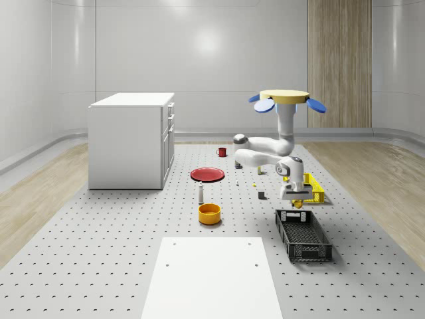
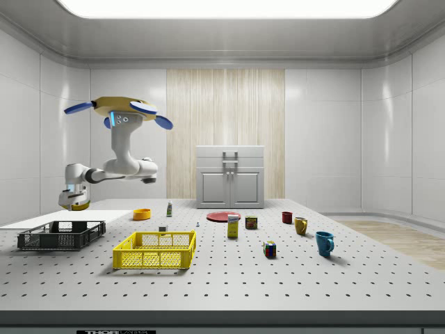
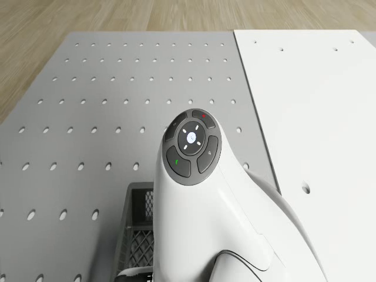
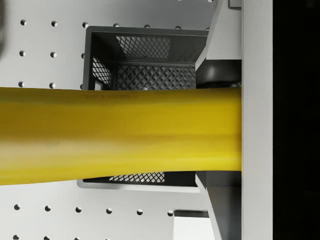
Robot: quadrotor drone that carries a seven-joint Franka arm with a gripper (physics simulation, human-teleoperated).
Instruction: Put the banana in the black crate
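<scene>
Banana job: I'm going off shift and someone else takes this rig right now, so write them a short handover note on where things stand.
End effector: shut on the banana, which lies crosswise between the fingers in the wrist view.
Drone: hovering above the table, behind the black crate in the whole-scene view; arm folded down toward the crate.
Banana: held in the air over the crate's far end, not yet inside.
Yellow crate: beside the black one, not the target.
Done: pickup and carry.
Left: probably lower a little over the crate, release, then lift the arm clear.
</scene>
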